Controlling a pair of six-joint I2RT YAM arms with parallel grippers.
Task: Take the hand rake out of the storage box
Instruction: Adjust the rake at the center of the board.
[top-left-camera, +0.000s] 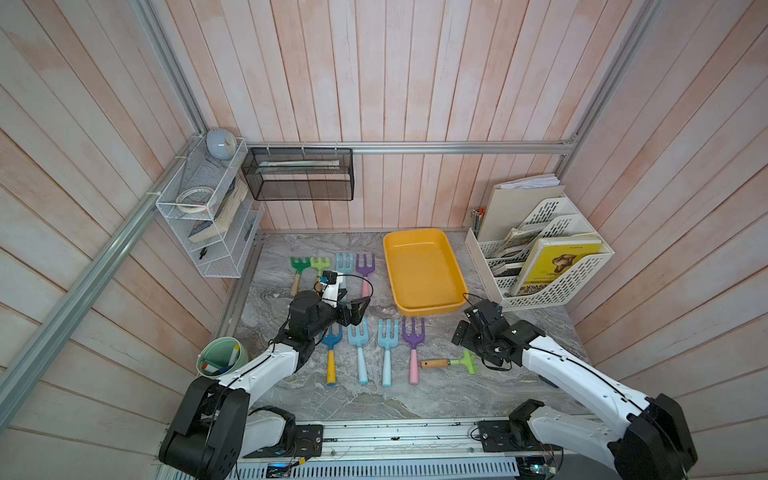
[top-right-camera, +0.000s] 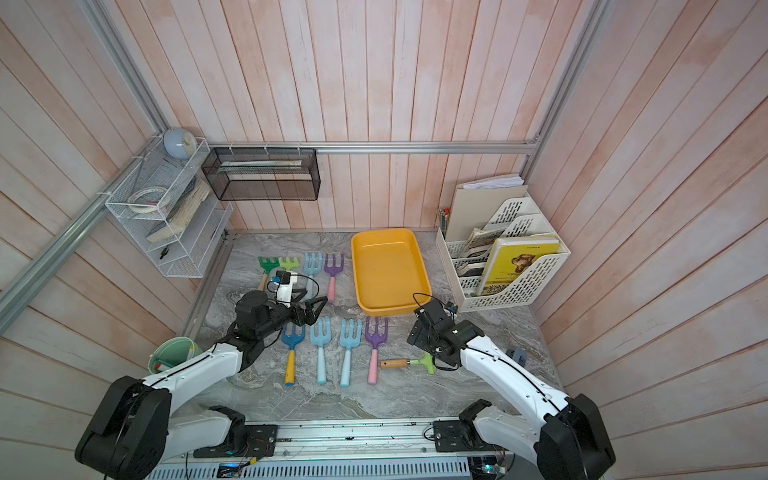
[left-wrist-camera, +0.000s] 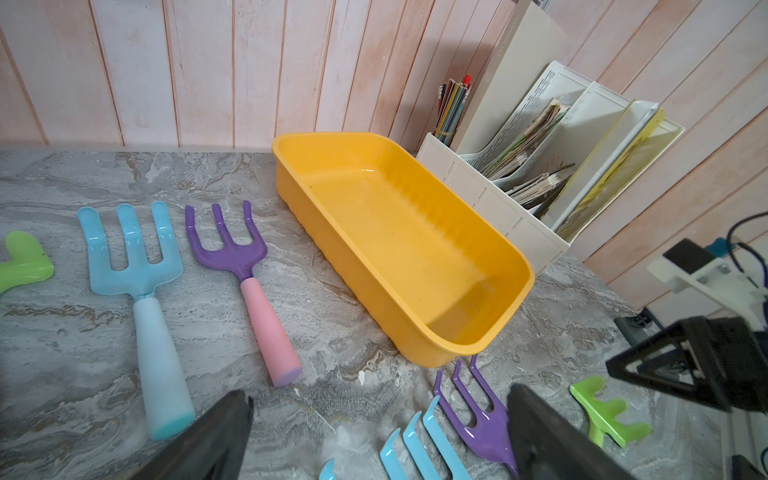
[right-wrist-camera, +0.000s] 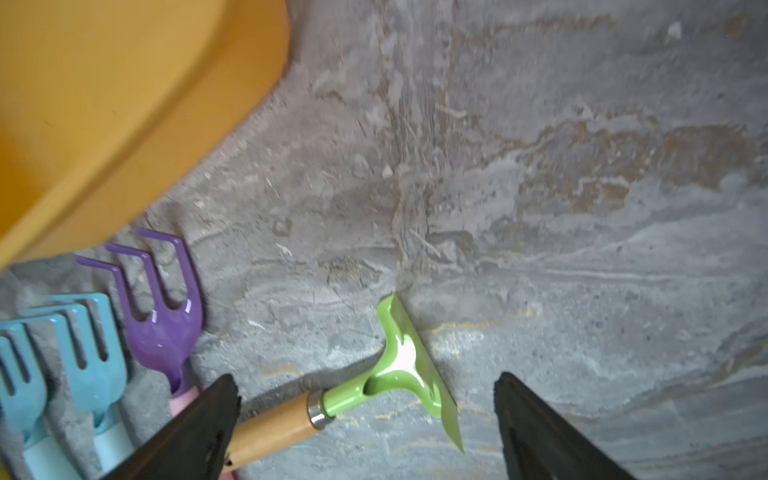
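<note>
A grey marbled table (top-left-camera: 415, 399) stands in a booth of pale pink plank walls (top-left-camera: 374, 83), with a white file rack (top-left-camera: 552, 266) in the far right corner. Both top views show two rows of coloured forks (top-left-camera: 386, 349) left of and in front of the yellow box (top-left-camera: 428, 309). The left wrist view shows the box's bare glossy floor. Only the right wrist view gives the rake (right-wrist-camera: 390, 365) up close. It has a lime-green T-shaped head, a steel ferrule and a pale wooden handle. The rake lies flat on the table outside the box, in front of its near right corner, handle end just beside the purple fork (top-left-camera: 413, 345). The right gripper (right-wrist-camera: 365, 384) hovers over the rake, jaws wide apart, gripping nothing. The left gripper (left-wrist-camera: 378, 395) is likewise spread and empty.
</note>
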